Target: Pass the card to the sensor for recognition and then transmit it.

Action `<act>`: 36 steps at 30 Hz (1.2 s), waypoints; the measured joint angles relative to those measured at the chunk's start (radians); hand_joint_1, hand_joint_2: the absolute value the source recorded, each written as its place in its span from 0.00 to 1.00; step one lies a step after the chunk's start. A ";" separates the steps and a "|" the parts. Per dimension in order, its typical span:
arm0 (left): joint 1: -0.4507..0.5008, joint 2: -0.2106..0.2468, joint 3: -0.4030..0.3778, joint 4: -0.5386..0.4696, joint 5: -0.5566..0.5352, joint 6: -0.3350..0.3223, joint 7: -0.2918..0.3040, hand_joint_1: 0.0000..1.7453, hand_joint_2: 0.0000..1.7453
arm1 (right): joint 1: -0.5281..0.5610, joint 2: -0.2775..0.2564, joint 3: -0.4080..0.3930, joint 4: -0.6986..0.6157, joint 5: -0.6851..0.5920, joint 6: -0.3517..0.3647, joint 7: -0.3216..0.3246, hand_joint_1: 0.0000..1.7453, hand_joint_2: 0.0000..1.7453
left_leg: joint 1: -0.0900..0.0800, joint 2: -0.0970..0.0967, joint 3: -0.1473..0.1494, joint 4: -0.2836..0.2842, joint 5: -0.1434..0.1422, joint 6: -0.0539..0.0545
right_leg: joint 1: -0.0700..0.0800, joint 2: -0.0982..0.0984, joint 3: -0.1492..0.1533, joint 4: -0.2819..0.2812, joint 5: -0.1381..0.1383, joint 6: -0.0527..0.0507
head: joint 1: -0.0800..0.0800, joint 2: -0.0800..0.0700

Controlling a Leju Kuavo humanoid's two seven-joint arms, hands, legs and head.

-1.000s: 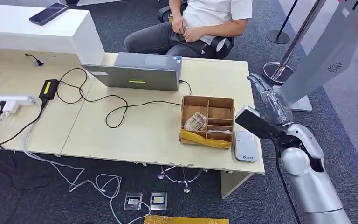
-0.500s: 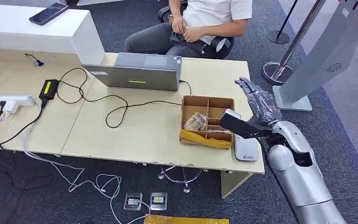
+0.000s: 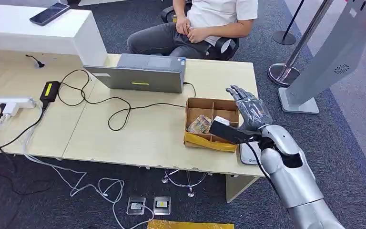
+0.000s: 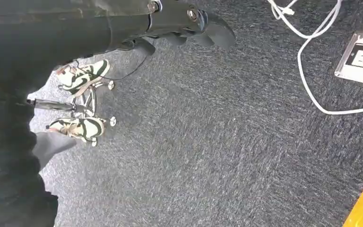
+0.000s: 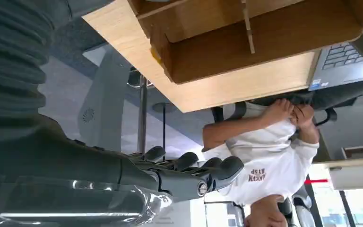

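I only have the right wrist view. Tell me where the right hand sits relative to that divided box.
Observer: In the head view the right hand hovers over the right side of the cardboard box, fingers spread, holding nothing.
Operator: Report what is in the box.
Observer: A crinkled packet lies in a left compartment.
Operator: Locate the sensor.
Observer: A white reader lies on the table just right of the box, near the front edge, partly hidden by the forearm.
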 joint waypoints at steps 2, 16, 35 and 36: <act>0.000 0.000 0.000 0.000 0.000 0.001 0.000 0.00 1.00 | 0.000 0.000 0.002 0.005 0.010 0.012 0.014 0.00 1.00 | 0.000 0.000 0.000 0.000 0.000 0.000 | 0.000 0.000 0.000 0.000 0.000 0.000 | 0.000 0.000; 0.007 -0.001 0.021 0.000 0.000 0.011 0.006 0.00 1.00 | 0.017 -0.037 0.000 -0.045 0.015 0.119 0.064 0.00 1.00 | 0.000 0.001 0.001 0.000 0.000 0.000 | 0.000 0.001 0.000 0.000 0.000 0.000 | 0.000 0.000; 0.017 -0.002 0.032 0.000 -0.003 0.027 0.009 0.00 1.00 | 0.034 -0.067 -0.048 -0.098 0.024 -0.062 0.116 0.00 1.00 | 0.000 0.001 0.001 0.000 0.000 0.000 | 0.000 0.001 0.000 0.000 0.000 0.000 | 0.000 0.000; 0.017 -0.002 0.035 0.000 -0.003 0.028 0.009 0.00 1.00 | 0.033 -0.071 -0.065 -0.103 0.019 -0.126 0.118 0.00 1.00 | 0.000 0.001 0.001 0.000 0.000 0.000 | 0.000 0.001 0.000 0.000 0.000 0.000 | 0.000 0.000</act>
